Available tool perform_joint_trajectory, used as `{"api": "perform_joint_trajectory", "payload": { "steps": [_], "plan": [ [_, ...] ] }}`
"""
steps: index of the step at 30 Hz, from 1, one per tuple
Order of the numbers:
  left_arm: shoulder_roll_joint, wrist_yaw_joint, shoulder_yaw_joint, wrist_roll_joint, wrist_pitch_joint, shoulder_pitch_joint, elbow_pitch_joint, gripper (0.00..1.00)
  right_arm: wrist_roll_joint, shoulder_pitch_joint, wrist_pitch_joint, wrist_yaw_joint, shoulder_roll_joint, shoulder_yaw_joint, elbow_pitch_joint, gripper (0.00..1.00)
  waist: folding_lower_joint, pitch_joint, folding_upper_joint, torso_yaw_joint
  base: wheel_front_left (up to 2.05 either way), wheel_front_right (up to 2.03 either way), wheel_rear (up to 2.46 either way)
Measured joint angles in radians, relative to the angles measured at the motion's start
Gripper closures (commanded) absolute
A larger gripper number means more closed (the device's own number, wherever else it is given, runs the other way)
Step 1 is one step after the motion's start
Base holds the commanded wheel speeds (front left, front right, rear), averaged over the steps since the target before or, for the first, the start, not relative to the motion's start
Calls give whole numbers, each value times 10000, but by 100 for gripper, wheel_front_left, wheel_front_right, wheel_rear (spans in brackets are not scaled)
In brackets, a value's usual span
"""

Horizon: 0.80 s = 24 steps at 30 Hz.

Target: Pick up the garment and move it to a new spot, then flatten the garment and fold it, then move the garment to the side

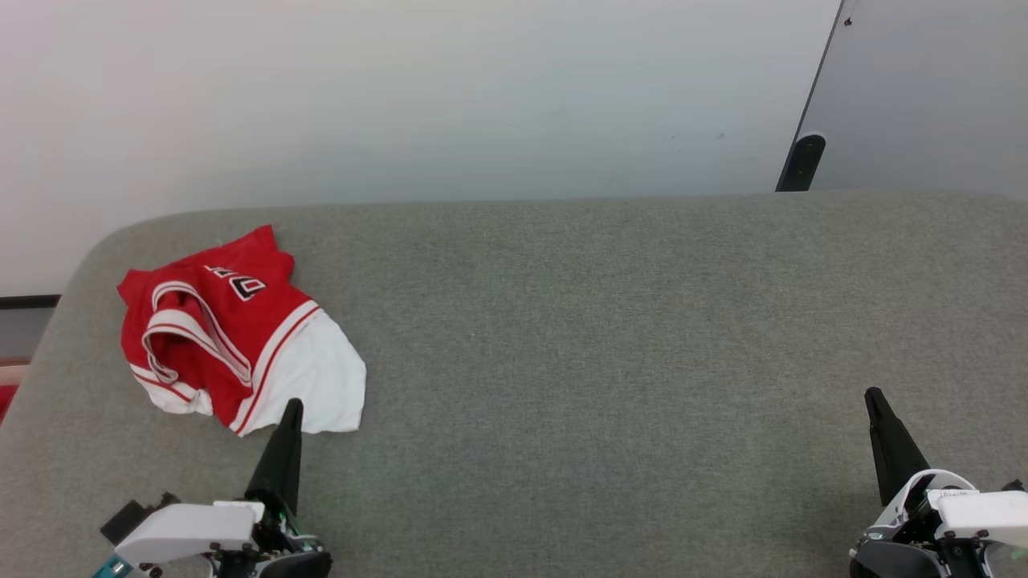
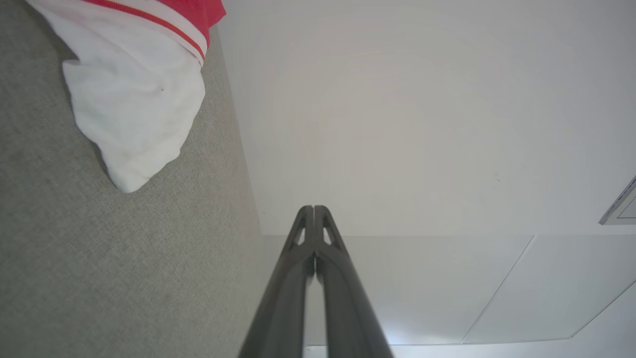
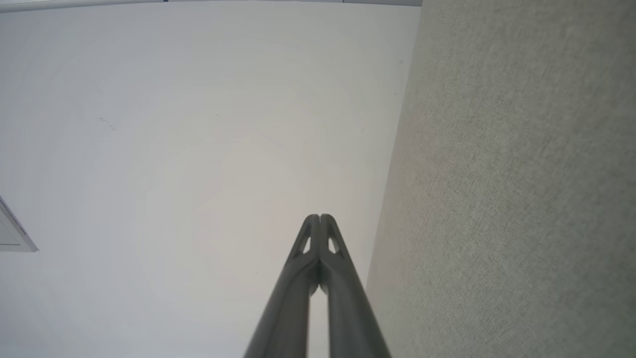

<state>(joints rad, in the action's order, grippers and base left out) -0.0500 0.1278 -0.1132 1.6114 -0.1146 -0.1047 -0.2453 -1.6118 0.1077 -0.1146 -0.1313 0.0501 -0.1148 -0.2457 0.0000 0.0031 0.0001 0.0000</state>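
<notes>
Grey fabric surface [image 1: 562, 321] before plain white surroundings; crumpled garment [image 1: 233, 329] far left; both jaws closed, empty.

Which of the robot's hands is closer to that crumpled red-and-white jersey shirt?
The left hand. Its closed tip is close beside the white sleeve of the red-and-white jersey shirt; the right hand is far across the grey fabric surface.
</notes>
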Motion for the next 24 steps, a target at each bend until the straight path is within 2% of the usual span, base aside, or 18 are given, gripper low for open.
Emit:
{"api": "perform_joint_trajectory", "payload": {
  "steps": [24],
  "plan": [
    [0, 0, -4, 0, 0, 0, 0, 100, 0, 0, 0, 0, 0, 0, 0, 100, 0, 0, 0, 0, 0, 0, 0]
  ]
}}
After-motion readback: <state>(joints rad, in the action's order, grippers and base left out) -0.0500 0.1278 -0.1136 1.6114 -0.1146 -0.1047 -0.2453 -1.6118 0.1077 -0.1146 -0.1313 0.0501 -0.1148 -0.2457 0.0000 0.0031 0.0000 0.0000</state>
